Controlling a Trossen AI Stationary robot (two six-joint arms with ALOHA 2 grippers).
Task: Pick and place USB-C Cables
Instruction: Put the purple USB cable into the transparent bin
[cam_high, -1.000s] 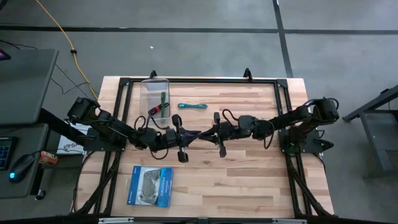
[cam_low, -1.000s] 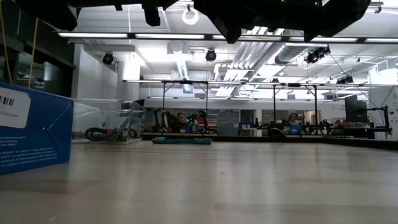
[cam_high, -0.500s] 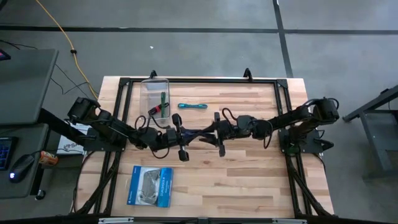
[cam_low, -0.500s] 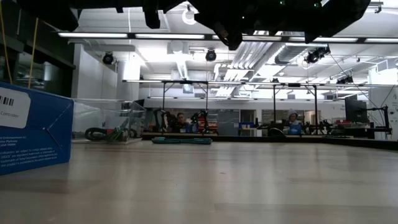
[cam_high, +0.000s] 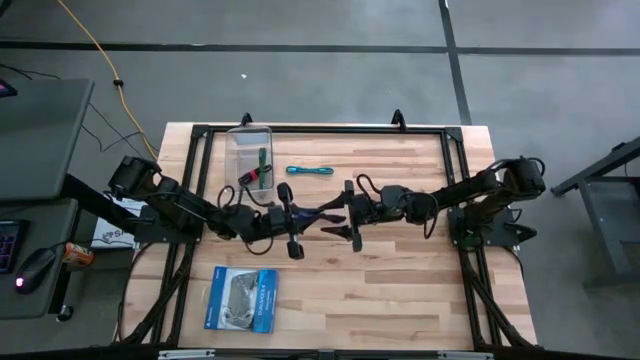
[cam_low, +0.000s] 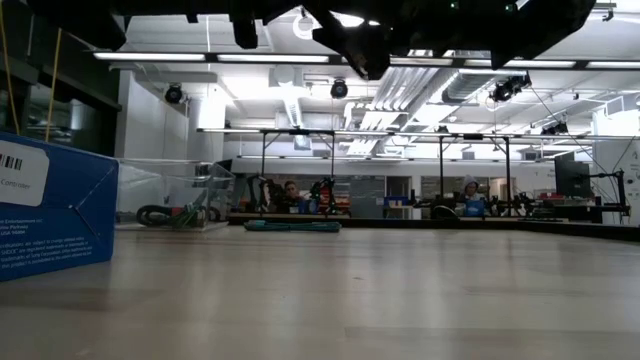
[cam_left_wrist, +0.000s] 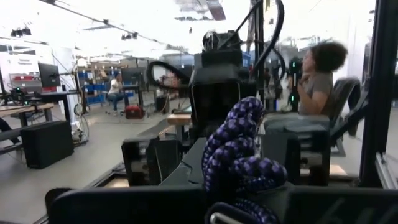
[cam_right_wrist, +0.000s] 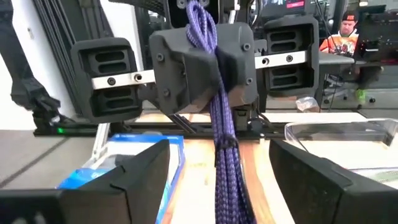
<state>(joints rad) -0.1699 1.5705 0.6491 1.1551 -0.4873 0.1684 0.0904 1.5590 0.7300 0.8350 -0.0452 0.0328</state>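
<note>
Worktop, high view: light wood worktop (cam_high: 400, 290) in a black frame, grey floor around it; both arms meet over its middle.
Cables, high view: purple cable (cam_high: 326, 211) is off the worktop, bridging the left gripper (cam_high: 306, 216) and the right gripper (cam_high: 343, 214). Teal cable (cam_high: 309, 171) lies loose further back. Green cable (cam_high: 262, 166) sits in the clear bin (cam_high: 250, 138) at far left. Blue-and-white packet (cam_high: 241, 300) lies near left, well apart.
Low view: shows the packet's side, the bin and the teal cable far off. Arms are only dark shapes along the top edge, so no grip detail.
Left wrist view: left jaws closed on the purple bundle, which bulges out past them. Right gripper faces it close behind. A seated person (cam_left_wrist: 316, 68) is in the room beyond.
Right wrist view: right jaws wide open, one either side of the hanging purple strand, not touching it.
Step, judged: a right-to-left handover.
Do it well: centre the strand, close the left jaws fully, and only then release the right, or the cable drops.
Hidden: the cable's lower end is cut off, connectors can't be made out, and how much of the bundle sits inside the left jaws is unclear.
</note>
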